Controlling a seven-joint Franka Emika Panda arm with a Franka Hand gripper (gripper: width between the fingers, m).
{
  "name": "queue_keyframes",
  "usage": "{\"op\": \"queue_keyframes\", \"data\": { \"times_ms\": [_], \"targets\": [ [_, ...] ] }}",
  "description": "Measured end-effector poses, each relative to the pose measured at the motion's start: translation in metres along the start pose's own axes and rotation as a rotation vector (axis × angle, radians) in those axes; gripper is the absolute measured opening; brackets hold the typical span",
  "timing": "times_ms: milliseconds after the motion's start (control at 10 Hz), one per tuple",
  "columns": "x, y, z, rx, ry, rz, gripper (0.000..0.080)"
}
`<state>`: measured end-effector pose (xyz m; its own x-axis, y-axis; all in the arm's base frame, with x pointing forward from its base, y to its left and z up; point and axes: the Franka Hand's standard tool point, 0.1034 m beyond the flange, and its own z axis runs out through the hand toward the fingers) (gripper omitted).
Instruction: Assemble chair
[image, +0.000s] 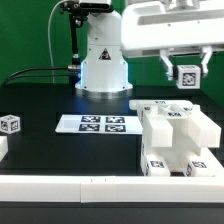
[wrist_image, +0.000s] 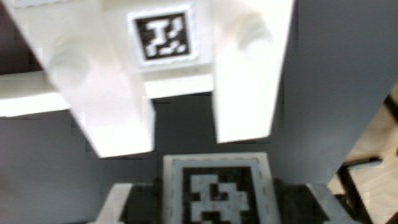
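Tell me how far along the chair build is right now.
Done: a chunky stack of white chair pieces stands together at the exterior view's right; whether all are locked, I cannot tell. In hand: the gripper grips a tagged white part in the air above that stack. Left: fitting that part, plus the small tagged cube lying apart, at the exterior view's left of the marker board.

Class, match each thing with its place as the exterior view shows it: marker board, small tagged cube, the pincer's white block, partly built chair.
Things: 1 marker board; 2 small tagged cube; 3 white block in the pincer; 4 partly built chair.
Places: A held above the table; B on it, exterior view's far left; C on it, exterior view's lower right; D flat before the robot base.
Pairs: 1-D; 2-B; 3-A; 4-C.
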<state>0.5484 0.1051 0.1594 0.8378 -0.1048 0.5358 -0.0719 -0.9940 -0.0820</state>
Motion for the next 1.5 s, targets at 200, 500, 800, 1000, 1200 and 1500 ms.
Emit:
{"op": "queue_keyframes", "data": {
  "times_ms": [200,500,800,1000,1200,1500],
  "targets": [
    [-0.007,-0.008,0.002,-0.018,-0.002,-0.006,0.0284],
    [-0.017,-0.018,0.004,-0.018,0.027,-0.037,0.0284],
    [-0.042,-0.015,0.013,-0.042,0.024,-0.102,0.0284],
    [-0.043,-0.01,0.015,-0.049,0.015,-0.096,0.0284],
    [-0.043,-0.016,0.017,-0.044,0.019,-0.101,0.0284],
    [-0.04,-0.021,0.02,-0.04,0.021,-0.108,0.0284]
  ]
}}
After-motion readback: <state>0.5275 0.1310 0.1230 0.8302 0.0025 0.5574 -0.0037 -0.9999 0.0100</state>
